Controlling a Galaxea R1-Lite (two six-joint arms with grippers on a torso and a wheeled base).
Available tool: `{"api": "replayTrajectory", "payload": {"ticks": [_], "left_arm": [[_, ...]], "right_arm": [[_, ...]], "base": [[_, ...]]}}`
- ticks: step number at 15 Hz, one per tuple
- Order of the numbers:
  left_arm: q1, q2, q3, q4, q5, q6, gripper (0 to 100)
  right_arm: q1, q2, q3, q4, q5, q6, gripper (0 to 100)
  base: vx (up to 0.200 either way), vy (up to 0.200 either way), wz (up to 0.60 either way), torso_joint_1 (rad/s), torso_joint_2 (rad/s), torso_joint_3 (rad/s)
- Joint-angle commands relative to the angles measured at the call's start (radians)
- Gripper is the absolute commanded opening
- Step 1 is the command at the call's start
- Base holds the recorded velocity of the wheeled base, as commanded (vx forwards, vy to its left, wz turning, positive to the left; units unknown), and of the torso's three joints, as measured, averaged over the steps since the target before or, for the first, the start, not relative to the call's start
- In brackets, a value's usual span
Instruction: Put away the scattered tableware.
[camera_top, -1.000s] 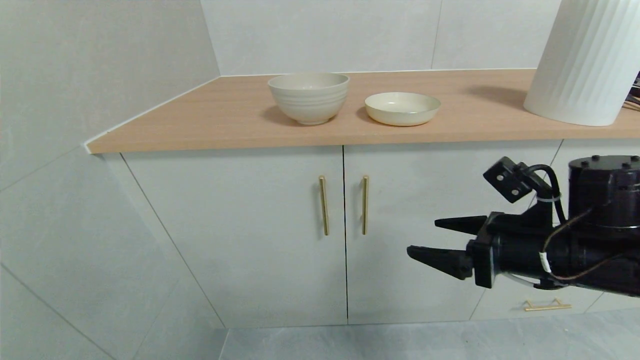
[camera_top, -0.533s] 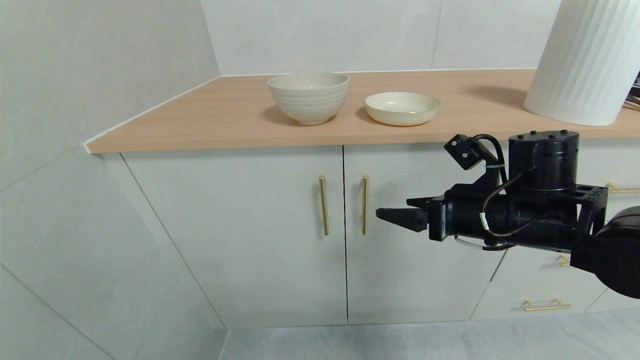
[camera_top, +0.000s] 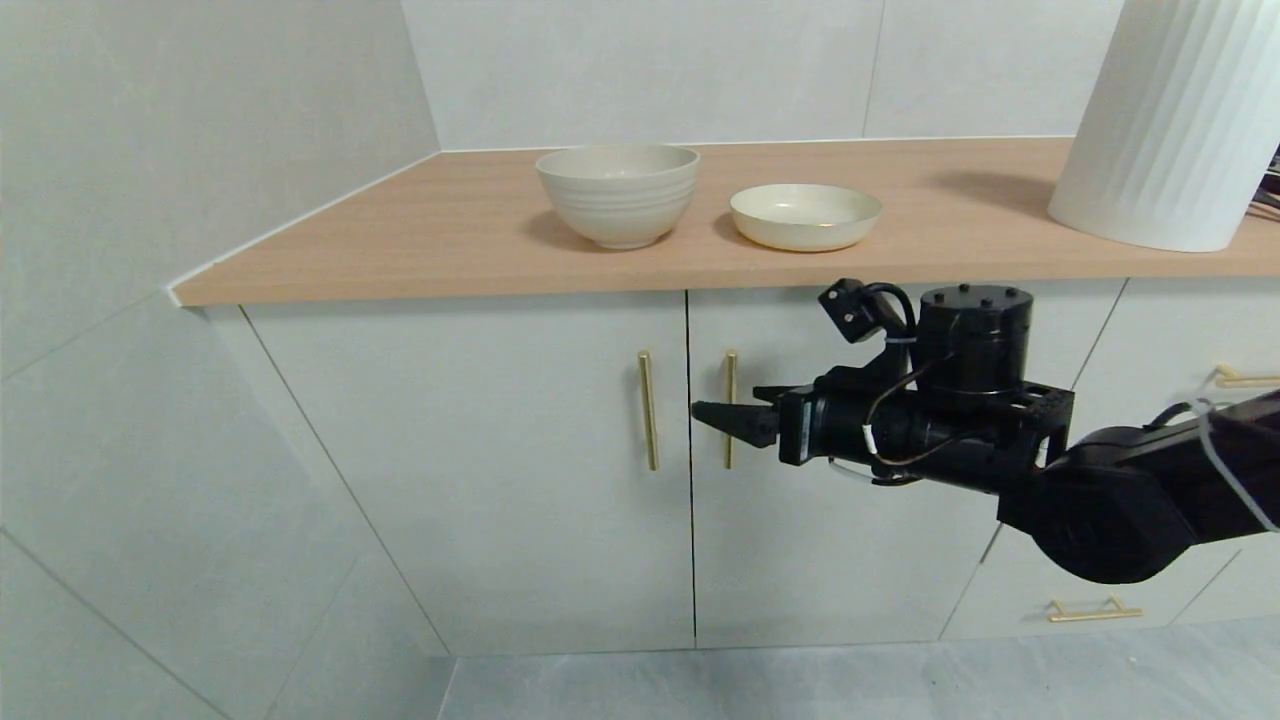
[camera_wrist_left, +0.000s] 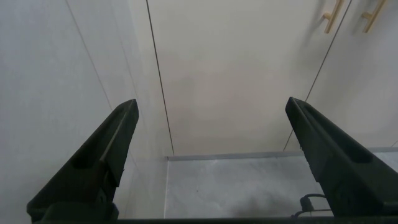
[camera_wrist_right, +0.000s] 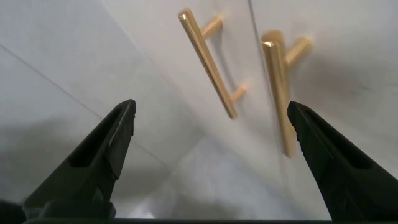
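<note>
Countertop (camera_top: 450, 240): bowl (camera_top: 617, 194) left, shallow dish (camera_top: 805, 216) just beside it on the right, tall container (camera_top: 1170, 130) well apart, far right. Below: left handle (camera_top: 648, 410) and right handle (camera_top: 730, 440) flanking the door seam. Right gripper (camera_top: 727, 408) before the right handle.

A pale tiled back wall (camera_top: 640, 70) runs across 12 o'clock, meeting a like side wall (camera_top: 150, 150) at 10 o'clock; below them lies the light wooden table (camera_top: 450, 250), its corner toward 9 o'clock; under it two off-white cabinet doors (camera_top: 480, 500) meet at the centre, each with an upright brass handle (camera_top: 648, 410) beside the seam; toward 4 o'clock a short level brass pull (camera_top: 1094, 609) sits on a lower front; grey marbled floor (camera_top: 800, 685) spans 6 o'clock; the light is soft and even.
</note>
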Motion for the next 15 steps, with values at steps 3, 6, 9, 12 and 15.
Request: {"api": "replayTrajectory", "payload": {"ticks": [3, 6, 9, 12, 15], "left_arm": [[0.0, 0.0, 0.0, 0.0, 0.0, -0.002, 100], [0.0, 0.0, 0.0, 0.0, 0.0, 0.0, 100], [0.0, 0.0, 0.0, 0.0, 0.0, 0.0, 100], [0.0, 0.0, 0.0, 0.0, 0.0, -0.002, 100], [0.0, 0.0, 0.0, 0.0, 0.0, -0.002, 100]], "right_arm": [[0.01, 0.074, -0.027, -0.039, -0.02, 0.06, 100], [0.0, 0.099, -0.052, -0.04, -0.072, 0.06, 100], [0.005, 0.119, -0.061, -0.043, -0.074, 0.062, 100], [0.013, 0.126, -0.061, -0.063, -0.072, 0.077, 100], [0.02, 0.14, -0.058, -0.096, -0.074, 0.092, 100]], "base": [[0.0, 0.0, 0.0, 0.0, 0.0, 0.0], [0.0, 0.0, 0.0, 0.0, 0.0, 0.0], [0.0, 0.0, 0.0, 0.0, 0.0, 0.0], [0.0, 0.0, 0.0, 0.0, 0.0, 0.0], [0.0, 0.0, 0.0, 0.0, 0.0, 0.0]]}}
